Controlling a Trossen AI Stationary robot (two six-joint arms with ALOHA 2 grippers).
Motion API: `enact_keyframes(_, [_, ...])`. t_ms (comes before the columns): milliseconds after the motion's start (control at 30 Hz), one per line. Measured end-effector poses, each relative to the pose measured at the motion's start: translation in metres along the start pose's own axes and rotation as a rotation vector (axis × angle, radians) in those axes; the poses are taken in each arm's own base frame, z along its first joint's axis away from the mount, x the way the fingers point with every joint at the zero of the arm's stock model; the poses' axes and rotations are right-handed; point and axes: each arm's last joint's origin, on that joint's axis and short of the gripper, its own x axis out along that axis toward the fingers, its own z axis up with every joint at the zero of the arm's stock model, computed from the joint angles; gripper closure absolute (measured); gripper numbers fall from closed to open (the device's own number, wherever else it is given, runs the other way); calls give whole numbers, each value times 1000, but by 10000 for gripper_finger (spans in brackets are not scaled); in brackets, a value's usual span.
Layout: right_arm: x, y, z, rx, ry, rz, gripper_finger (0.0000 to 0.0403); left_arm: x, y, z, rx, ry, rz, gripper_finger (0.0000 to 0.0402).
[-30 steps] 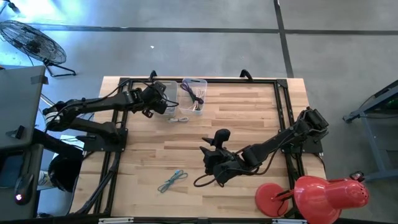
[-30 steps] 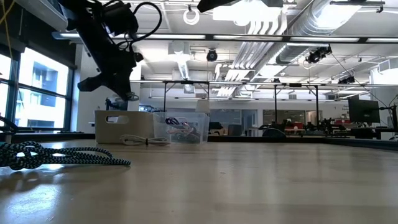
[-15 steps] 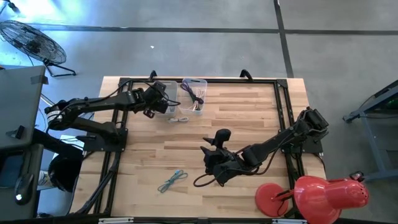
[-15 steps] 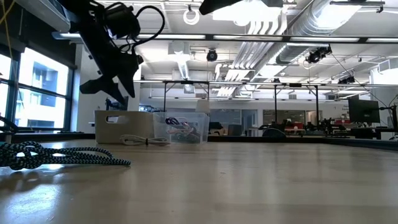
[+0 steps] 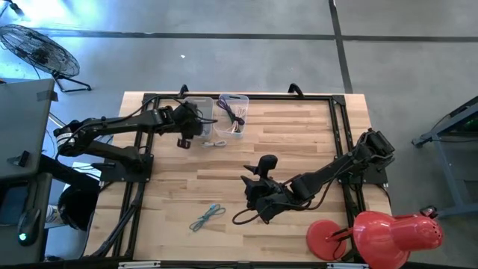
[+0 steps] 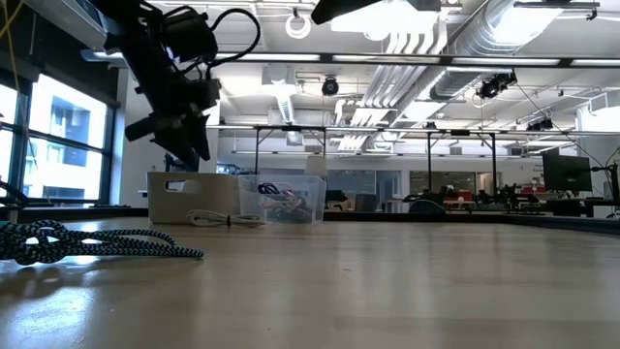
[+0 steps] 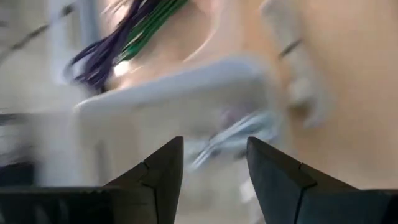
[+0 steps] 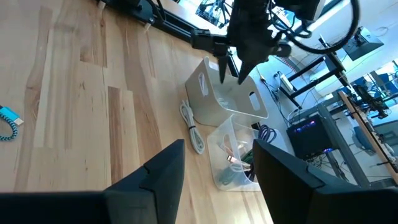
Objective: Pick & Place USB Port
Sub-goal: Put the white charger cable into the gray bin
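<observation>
My left gripper (image 5: 190, 125) hangs open over the beige box (image 5: 203, 112) at the table's far left, fingers slanting down into it (image 6: 189, 155). Past its fingertips (image 7: 214, 146) a whitish cable (image 7: 230, 140) shows blurred inside the box. A clear bin (image 5: 233, 113) of purple and green cables stands beside the box. A white USB cable (image 5: 216, 143) lies on the table in front of both. My right gripper (image 5: 250, 185) waits open above mid-table, nothing between its fingers (image 8: 217, 152).
A teal braided cable (image 5: 207, 217) lies near the table's front edge. A black cord (image 5: 243, 217) loops under my right arm. A red lamp (image 5: 388, 235) stands at the near right corner. Black frame rails (image 5: 343, 127) run along the table's sides.
My left gripper has opened above the beige box and its wrist has rolled, while staying in place. My right arm has kept still.
</observation>
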Motion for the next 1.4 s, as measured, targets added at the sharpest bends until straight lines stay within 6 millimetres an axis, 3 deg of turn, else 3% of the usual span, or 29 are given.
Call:
enact_keyframes(167, [0,0,0,0,0,0,222,-1,-5,5,-142,-142,-165,231])
enact_keyframes(300, [0,0,0,6,0,0,222,-1,-5,5,-192,-152,-186,231])
enact_keyframes(433, [0,0,-1,14,7,4,222,-1,-9,9,-138,-174,-203,231])
enact_keyframes(700, [0,0,-2,21,14,5,222,3,-29,40,-25,-273,-177,231])
enact_keyframes(867, [0,1,-3,31,23,20,222,11,-35,45,-46,-183,-94,231])
enact_keyframes(1400, [0,1,-7,56,48,35,222,44,-44,49,-45,-121,-128,231])
